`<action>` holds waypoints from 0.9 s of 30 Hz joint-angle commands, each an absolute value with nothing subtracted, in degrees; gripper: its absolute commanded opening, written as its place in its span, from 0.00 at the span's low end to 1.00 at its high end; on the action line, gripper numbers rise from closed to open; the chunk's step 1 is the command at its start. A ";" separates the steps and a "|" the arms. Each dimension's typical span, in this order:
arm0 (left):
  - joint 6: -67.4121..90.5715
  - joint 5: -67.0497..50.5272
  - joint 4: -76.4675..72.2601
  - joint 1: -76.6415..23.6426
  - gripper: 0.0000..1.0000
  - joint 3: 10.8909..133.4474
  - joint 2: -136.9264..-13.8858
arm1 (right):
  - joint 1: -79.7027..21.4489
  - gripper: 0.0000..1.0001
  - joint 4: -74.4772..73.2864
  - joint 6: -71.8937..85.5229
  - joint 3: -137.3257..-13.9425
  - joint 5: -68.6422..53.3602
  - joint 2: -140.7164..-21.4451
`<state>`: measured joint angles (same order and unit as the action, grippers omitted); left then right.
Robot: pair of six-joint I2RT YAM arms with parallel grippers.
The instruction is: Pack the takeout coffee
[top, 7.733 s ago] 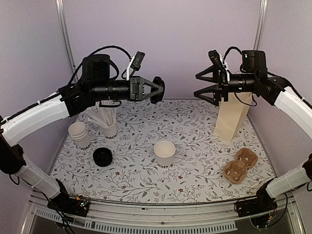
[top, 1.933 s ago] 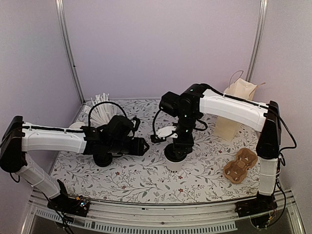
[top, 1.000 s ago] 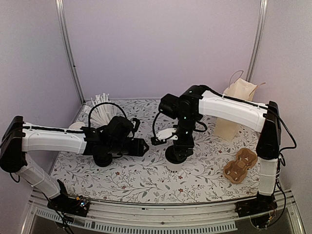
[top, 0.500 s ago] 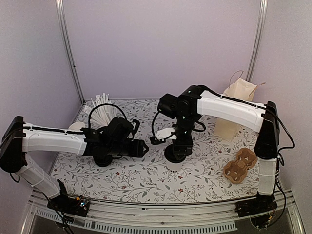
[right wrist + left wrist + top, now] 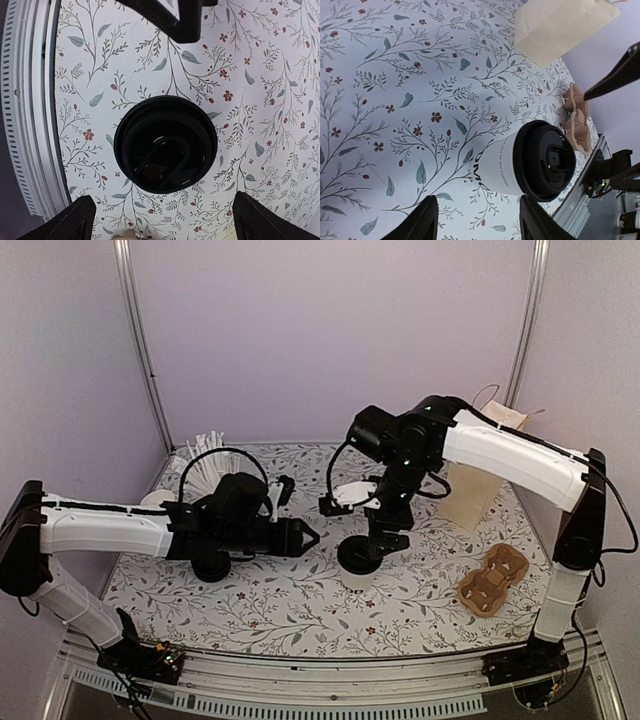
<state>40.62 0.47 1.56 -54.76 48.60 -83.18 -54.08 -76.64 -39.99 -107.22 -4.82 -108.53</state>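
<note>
The takeout coffee (image 5: 360, 565) stands upright mid-table, a small white paper cup (image 5: 502, 160) with dark lettering under a round black lid (image 5: 165, 144). My right gripper (image 5: 372, 520) hangs just above it and slightly behind. It is open wide, its fingertips (image 5: 75, 220) far apart, and it touches nothing. My left gripper (image 5: 305, 537) lies low to the cup's left and points at it. Its fingers (image 5: 422, 222) are spread, and the cup sits ahead of them, a little to the right and untouched.
A tan paper bag (image 5: 480, 475) stands at the back right, with a brown cup carrier (image 5: 493, 580) in front of it. A cup of white sticks (image 5: 205, 470), stacked cups (image 5: 155, 502) and a loose black lid (image 5: 210, 567) sit behind and under the left arm.
The right gripper has lifted off the lid, moved up and to the right, and opened wider. The left gripper has opened slightly and edged toward the cup.
</note>
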 commanded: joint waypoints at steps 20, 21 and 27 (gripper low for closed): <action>47.94 -11.07 -11.59 -56.95 0.57 54.96 -94.84 | -26.05 0.99 -16.71 -8.28 -50.81 -56.28 -78.87; 48.05 -11.01 -11.56 -56.90 0.57 55.25 -95.31 | -26.05 0.99 -16.78 -8.05 -51.11 -56.59 -79.75; 48.16 -11.87 -11.69 -56.89 0.57 56.25 -97.15 | -26.09 0.94 -18.00 -7.18 -54.83 -61.43 -88.60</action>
<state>48.10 -10.72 -10.37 -56.27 54.70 -96.01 -26.09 -18.83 -8.99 -52.07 -55.66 -83.99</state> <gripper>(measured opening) 0.567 0.946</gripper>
